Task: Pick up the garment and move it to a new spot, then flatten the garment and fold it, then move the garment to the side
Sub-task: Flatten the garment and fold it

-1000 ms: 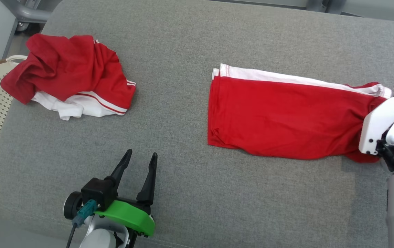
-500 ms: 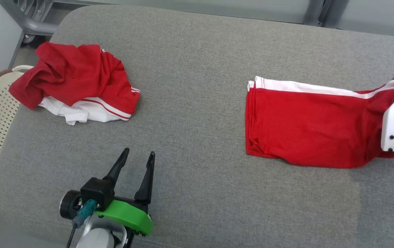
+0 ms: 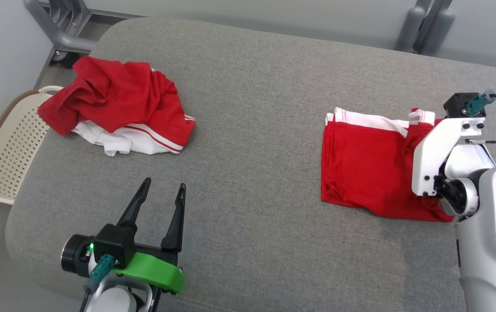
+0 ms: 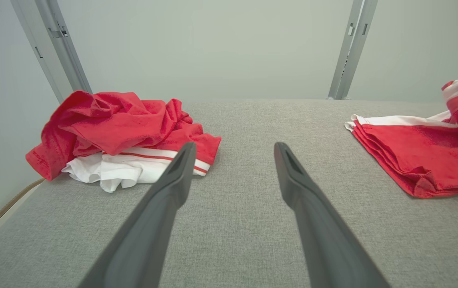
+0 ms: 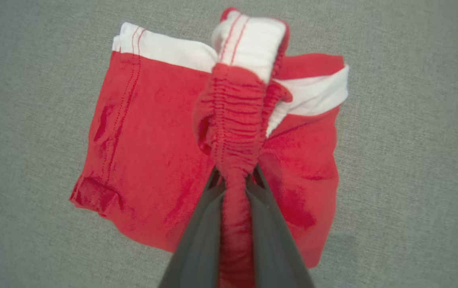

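A crumpled red-and-white cloth heap (image 3: pixel 118 106) is seen lying on the grey padded surface (image 3: pixel 252 173), near its far left corner. A cream perforated basket (image 3: pixel 9 147) is placed just off its left edge, and a grey metal frame (image 3: pixel 74 43) is seen behind that corner.

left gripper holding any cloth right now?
No: the left gripper stands open over the grey cushion, with no cloth between its jaws.

Right gripper (image 5: pixel 237 178) tips under bunched garment (image 5: pixel 141 160)
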Controlling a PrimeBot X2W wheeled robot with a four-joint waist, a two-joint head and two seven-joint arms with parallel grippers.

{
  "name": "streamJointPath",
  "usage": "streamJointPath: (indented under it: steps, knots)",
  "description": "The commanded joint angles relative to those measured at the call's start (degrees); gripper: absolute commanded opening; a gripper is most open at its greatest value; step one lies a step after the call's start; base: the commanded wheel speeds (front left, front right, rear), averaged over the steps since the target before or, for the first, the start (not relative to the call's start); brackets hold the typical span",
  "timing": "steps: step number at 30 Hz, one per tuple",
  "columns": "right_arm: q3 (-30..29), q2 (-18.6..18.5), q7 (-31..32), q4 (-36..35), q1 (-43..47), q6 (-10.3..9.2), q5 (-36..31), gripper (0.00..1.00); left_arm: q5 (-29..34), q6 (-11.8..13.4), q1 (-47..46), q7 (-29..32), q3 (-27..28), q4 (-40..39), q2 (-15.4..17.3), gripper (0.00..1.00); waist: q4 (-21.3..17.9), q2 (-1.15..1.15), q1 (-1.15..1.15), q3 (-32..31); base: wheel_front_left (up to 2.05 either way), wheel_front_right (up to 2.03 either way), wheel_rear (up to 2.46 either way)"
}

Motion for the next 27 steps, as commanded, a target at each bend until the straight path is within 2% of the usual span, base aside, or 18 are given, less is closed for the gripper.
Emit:
streamJointPath:
  steps: [1, 12, 21, 22, 23, 27]
  knots:
    - [0.20, 0.52, -0.66, 1.41, -1.23, -0.07, 0.64, 0.00, -0.22, 0.47, 0.93, 0.02, 0.15, -0.29, 0.16, 1.00, 0.65, 0.00, 0.00, -0.28, 0.00, 0.00, 0.00]
    - [3.14, 2.13, -5.90, 15.64, -8.65, -0.07, 4.11, 0.00, -1.31, 0.03, 1.68, 0.45, -1.13, 0.23, -0.67, 1.00, 4.45, 0.00, 0.00, -0.72, 0.00, 0.00, 0.00]
    - [3.59, 2.14, -10.59, 23.31, -11.55, -0.07, 4.51, 0.00, -1.66, -0.13, 1.85, 0.15, -1.69, 0.95, -0.96, 1.00, 6.19, 0.00, 0.00, -0.84, 0.00, 0.00, 0.00]
    - [3.49, 2.11, -11.54, 23.76, -11.89, -0.07, 4.30, 0.16, -1.71, -0.08, 1.86, 0.12, -1.72, 0.95, -0.98, 1.00, 6.25, 0.00, 0.00, -0.82, 0.00, 0.00, 0.00]
    - [3.77, 2.13, -12.41, 24.21, -12.11, -0.07, 4.16, 1.00, -1.75, -0.03, 1.88, 0.09, -1.72, 0.96, -0.98, 1.00, 6.28, 0.00, 0.00, -0.84, 0.00, 0.00, 0.00]
    - [4.24, 2.16, -14.93, 25.66, -12.28, -0.07, 6.04, 1.00, -1.90, 0.33, 2.27, 0.01, -1.59, 1.06, -0.66, 1.00, 6.05, 0.00, 0.00, -1.33, 0.00, 0.00, 0.00]
